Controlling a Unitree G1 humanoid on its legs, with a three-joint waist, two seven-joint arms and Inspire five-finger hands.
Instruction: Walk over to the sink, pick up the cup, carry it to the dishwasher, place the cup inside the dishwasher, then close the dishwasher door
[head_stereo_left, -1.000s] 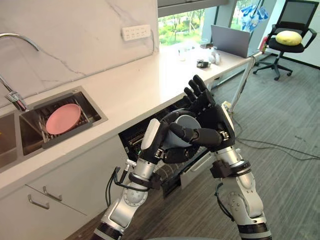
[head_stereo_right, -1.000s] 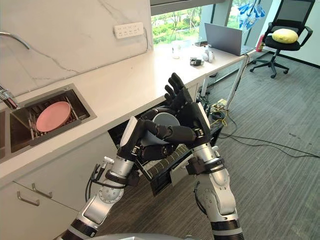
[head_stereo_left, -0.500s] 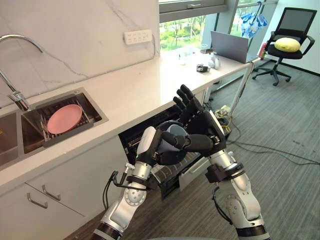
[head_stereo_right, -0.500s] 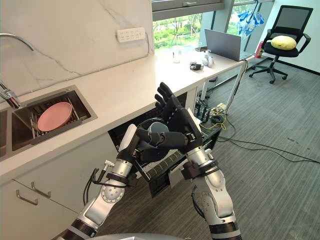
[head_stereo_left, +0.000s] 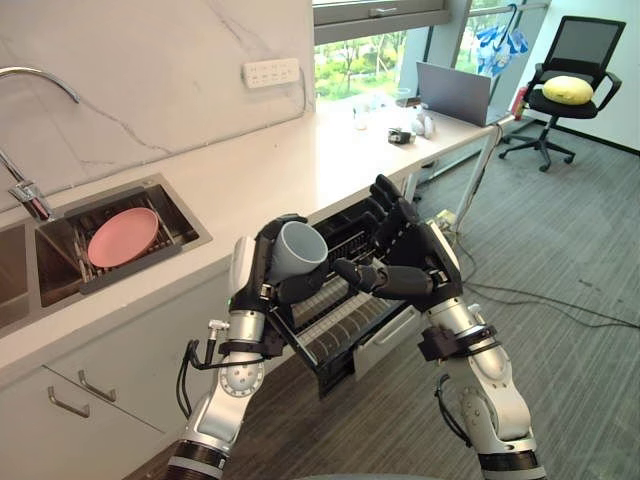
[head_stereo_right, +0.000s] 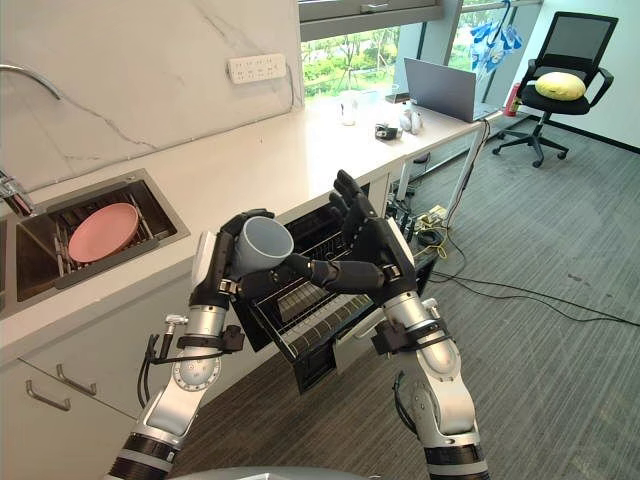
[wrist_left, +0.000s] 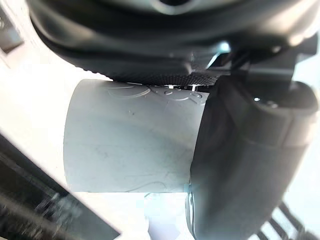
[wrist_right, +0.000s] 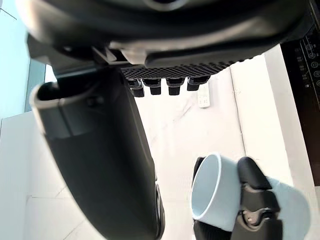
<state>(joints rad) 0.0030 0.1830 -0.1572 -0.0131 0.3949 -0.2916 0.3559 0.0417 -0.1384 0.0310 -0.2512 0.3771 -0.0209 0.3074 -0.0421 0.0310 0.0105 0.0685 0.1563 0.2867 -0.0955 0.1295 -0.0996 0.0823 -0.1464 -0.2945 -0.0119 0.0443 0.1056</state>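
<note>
Over the sink-side end of the pulled-out dishwasher rack (head_stereo_left: 335, 318): one grey cup (head_stereo_left: 296, 250), carried in the air on its side, mouth turned toward the right hand, clear of the wires below.

Held by: left hand (head_stereo_left: 258, 275), fingers curled round the cup's wall.

Adjacent: right hand (head_stereo_left: 418, 262), fingers straight and spread, holding nothing. Its thumb reaches just beside the left fingers; contact cannot be told.

Step in hand, by judgement: passing the cup from the left hand to the right. The right hand should close on the cup first. The cup should be turned mouth-down and set in a free row. The right fingers should loosen only once the rim is seated, and the rack should go home before the door is shut.

Surroundings: worktop (head_stereo_left: 290, 165); sink (head_stereo_left: 195, 230) holding a pink plate (head_stereo_left: 122, 236), well apart from the cup.

View notes: the left wrist view gives the cup's smooth wall pressed to the palm. The right wrist view gives the open mouth, nothing seen inside, with left fingers wrapped over it. The eye views add the cup's place relative to the rack.
</note>
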